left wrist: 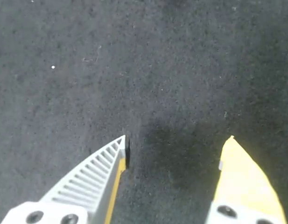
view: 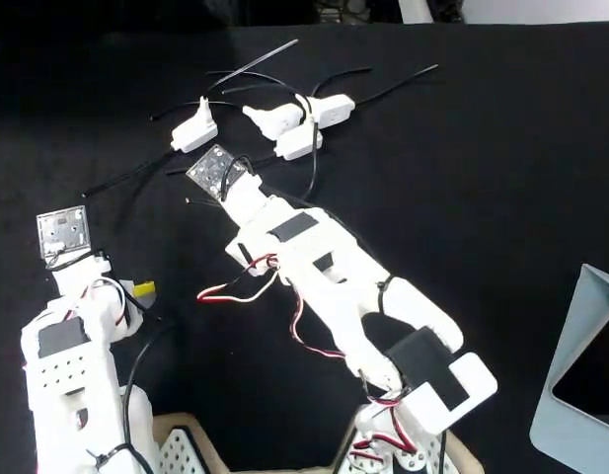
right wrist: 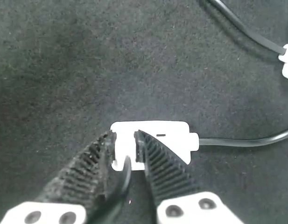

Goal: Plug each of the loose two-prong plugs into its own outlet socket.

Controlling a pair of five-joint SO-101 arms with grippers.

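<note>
Several white plug and socket pieces with black cables lie at the far middle of the black table. One white block (view: pixel 193 131) lies apart to the left; a plug (view: pixel 274 118) and two more blocks (view: pixel 331 109) (view: pixel 298 143) cluster to its right. My right arm (view: pixel 314 257) stretches toward the lone block. My right gripper (right wrist: pixel 124 136) hovers over one end of that block (right wrist: pixel 158 140), its dark fingers only narrowly parted, with a thin black cable (right wrist: pixel 121 179) running between them. My left gripper (left wrist: pixel 178 137) stands open over bare cloth at the near left.
A grey-blue tray-like object (view: pixel 580 375) sits at the right edge. Loose black cables (view: pixel 383 89) trail across the far side. Another white piece (right wrist: pixel 287 65) shows beyond the block. My left arm (view: pixel 72 346) stands at the near left.
</note>
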